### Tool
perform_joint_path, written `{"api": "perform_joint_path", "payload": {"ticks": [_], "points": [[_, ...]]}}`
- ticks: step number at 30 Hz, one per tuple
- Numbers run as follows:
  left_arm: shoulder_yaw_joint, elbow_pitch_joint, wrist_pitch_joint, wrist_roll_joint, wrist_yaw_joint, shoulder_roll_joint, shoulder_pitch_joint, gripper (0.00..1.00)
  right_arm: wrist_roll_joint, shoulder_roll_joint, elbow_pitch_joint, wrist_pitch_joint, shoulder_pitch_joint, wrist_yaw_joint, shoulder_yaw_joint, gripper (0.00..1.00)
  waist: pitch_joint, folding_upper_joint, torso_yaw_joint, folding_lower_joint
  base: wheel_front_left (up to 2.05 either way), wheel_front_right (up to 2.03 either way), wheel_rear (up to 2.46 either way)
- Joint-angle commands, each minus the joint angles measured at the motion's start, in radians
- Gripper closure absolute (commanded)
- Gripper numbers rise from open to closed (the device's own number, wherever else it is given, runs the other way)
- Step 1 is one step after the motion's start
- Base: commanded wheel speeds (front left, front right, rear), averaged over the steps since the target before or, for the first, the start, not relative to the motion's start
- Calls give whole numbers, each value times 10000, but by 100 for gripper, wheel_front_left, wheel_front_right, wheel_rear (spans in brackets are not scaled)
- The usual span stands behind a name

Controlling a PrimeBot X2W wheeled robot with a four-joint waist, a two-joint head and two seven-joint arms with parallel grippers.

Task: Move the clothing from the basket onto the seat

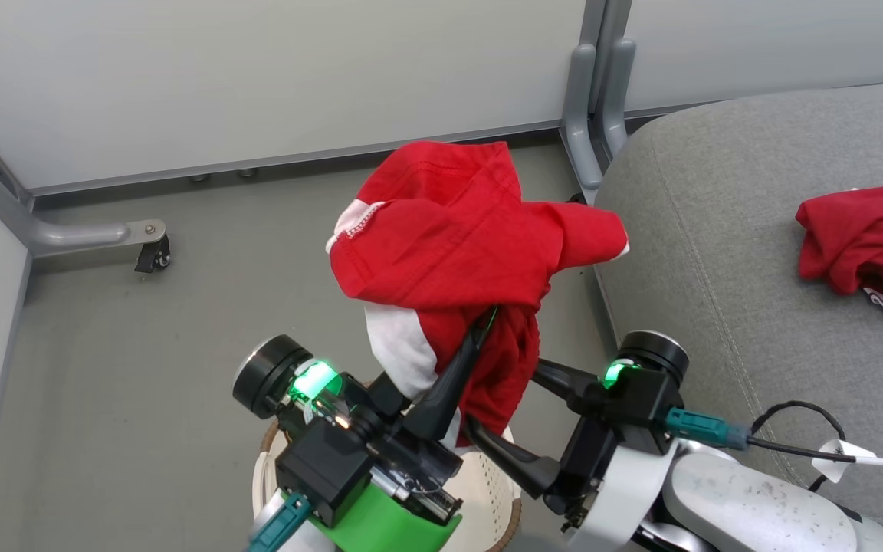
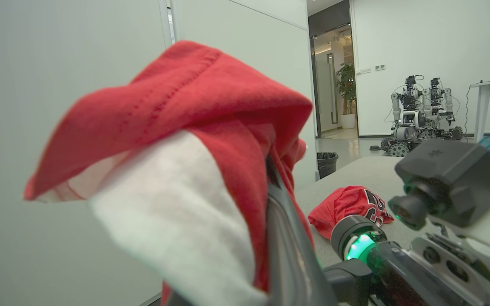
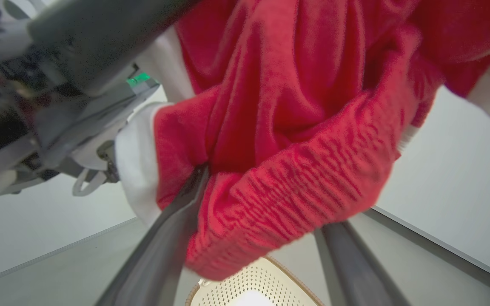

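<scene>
Now the left gripper (image 1: 487, 322) clamps the red garment (image 1: 449, 245), aloft above the basket (image 1: 487, 487) at 6 o'clock — the right gripper (image 1: 499, 395) gapes around its hem. At 3 o'clock the jersey (image 1: 863, 238) lies on the seat (image 1: 717, 268).

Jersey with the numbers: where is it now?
The jersey lies crumpled on the grey seat, far right in the head view, well clear of the held garment.

Left hand (image 1: 484, 328) closed, right hand (image 1: 500, 395) spread.

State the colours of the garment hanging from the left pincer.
The garment is red with a white panel; the left wrist view shows it best.
</scene>
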Motion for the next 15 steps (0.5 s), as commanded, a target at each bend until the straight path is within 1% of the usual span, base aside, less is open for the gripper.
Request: {"api": "perform_joint_path", "payload": {"ticks": [1, 10, 11, 12, 15], "points": [[-28, 42, -35, -45, -39, 39, -25, 100, -20, 69, 24, -30, -200, -16, 122, 0, -21, 0, 6, 0, 0, 0, 0], [-101, 186, -35, -148, -40, -2, -34, 100, -388, 276, 225, -30, -776, -18, 711, 0, -86, 0, 106, 0, 0, 0, 0], [-106, 198, -35, -161, -40, -9, -22, 100, -445, 302, 245, -32, -804, -18, 702, 64, -85, 0, 122, 0, 0, 0, 0], [-111, 207, -35, -171, -40, -16, -13, 100, -534, 342, 226, -30, -819, -16, 668, 100, -84, 0, 136, 0, 0, 0, 0], [-101, 246, -35, -196, -40, -23, 14, 100, -758, 440, 170, -30, -667, -16, 404, 100, -85, 0, 181, 0, 0, 0, 0]]}}
